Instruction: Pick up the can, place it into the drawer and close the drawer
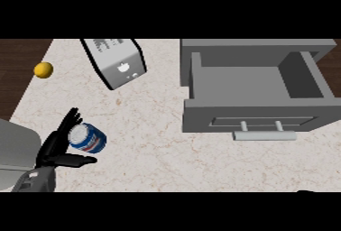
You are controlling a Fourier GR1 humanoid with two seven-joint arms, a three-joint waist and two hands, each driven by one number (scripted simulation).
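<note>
Pale speckled stone table, dark wood floor at upper left. Blue-and-white metal can stands tilted at lower left, against left hand; fingers straight, spread, thumb out below can, not curled round it. Grey drawer open, well apart to the right. Yellow lemon on table; silver box nr table's far edge.

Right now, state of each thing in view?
drawer: pulled open, nothing inside
can: on the counter, tilted, not in drawer
left robot hand: open, fingers and thumb either side of the can, not closed on it
box: on the counter, printed marks on it
lemon: just inside the counter's edge
</note>
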